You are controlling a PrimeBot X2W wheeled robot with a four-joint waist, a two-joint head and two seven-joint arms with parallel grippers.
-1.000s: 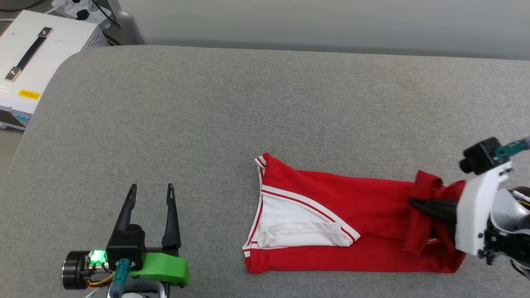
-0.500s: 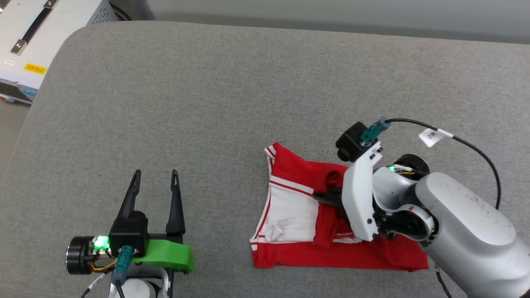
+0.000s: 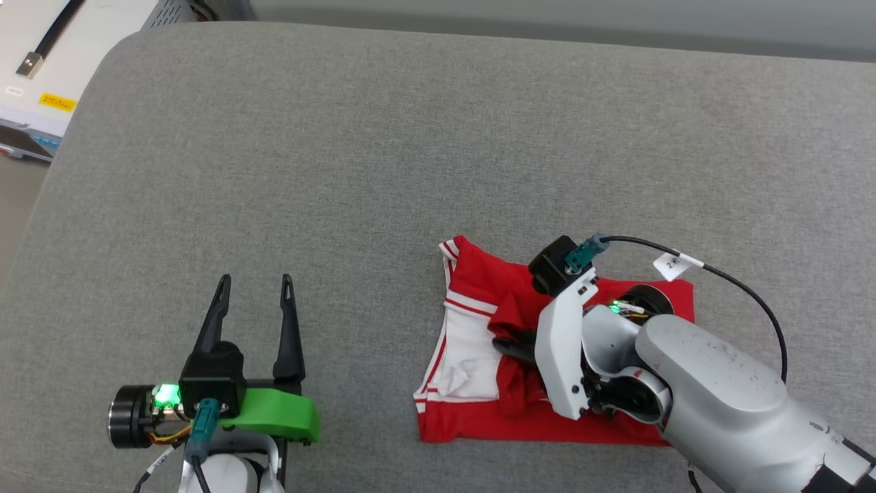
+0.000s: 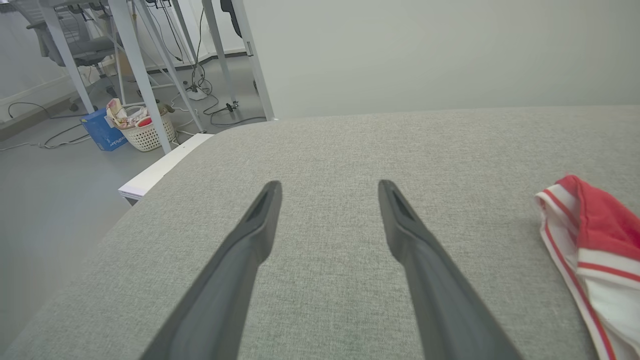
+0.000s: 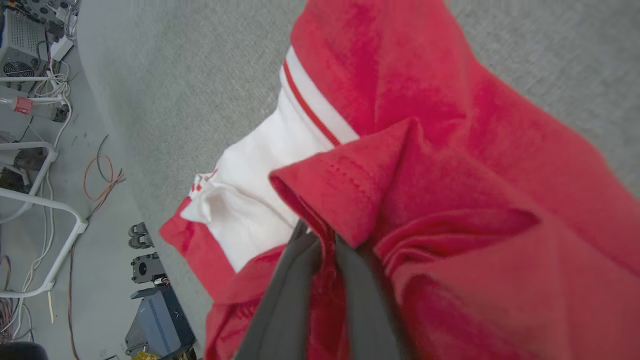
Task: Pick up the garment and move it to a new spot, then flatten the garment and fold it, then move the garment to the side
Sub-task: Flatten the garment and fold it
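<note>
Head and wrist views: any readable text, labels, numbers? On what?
"2", then a blurred mark: white cable tag.
Yellow sticker on the white box: too small to read.
Blue box on the floor: print blurred.
Garment: no text on the folds facing the cameras.

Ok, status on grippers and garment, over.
Left gripper open, aside. Right gripper shut on the garment, red cloth bunched, folded partway. No obstruction seen.

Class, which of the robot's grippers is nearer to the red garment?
Right. The right gripper is on the garment, pinching a red fold. The left gripper is open over the grey surface, apart from it, to its left.
</note>
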